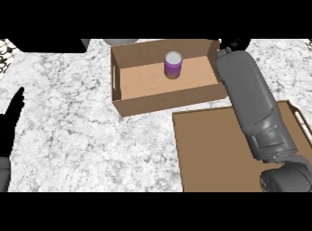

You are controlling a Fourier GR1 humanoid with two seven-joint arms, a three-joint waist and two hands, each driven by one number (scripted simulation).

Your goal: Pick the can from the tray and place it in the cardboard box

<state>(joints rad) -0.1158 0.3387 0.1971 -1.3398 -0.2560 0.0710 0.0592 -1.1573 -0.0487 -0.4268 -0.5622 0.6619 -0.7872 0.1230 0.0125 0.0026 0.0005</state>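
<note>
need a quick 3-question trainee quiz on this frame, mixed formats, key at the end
1. True or false: the purple can stands upright inside the cardboard box.
2. Multiple choice: what lies on the tray under the right forearm? A) the can B) a plate C) nothing that shows
3. Short answer: where does the left hand show, and what does it hold?

Key:
1. True.
2. C. The tray's visible surface is bare, though the forearm hides part of it.
3. At the view's left edge, fingers straight, holding nothing. The right hand is just beyond the box's far right corner, mostly cut off, so its fingers cannot be judged.
</note>
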